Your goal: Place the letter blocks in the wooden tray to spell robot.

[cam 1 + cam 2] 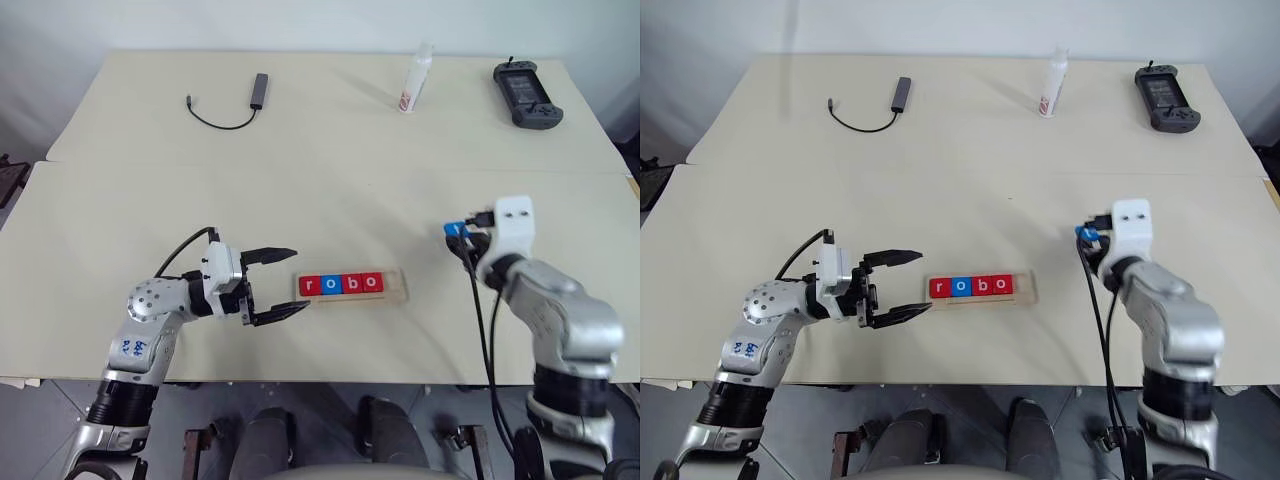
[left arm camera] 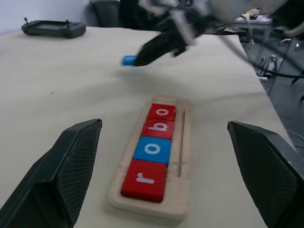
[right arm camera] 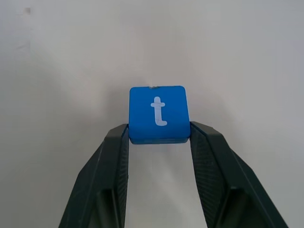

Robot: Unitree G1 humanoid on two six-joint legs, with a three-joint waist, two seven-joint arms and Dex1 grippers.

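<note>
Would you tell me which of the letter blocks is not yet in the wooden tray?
The blue t block, pinched in the right claw; the r, o, b and o blocks sit in the wooden tray.

- My work surface was a cream table [image 1: 330, 180], with a seam running across it.
- Near me lay the wooden tray [image 1: 396, 289].
- Far left lay a dark adapter [image 1: 259, 90] with its cable.
- Far right stood a white bottle [image 1: 415, 80] and lay a black controller [image 1: 526, 94].
</note>
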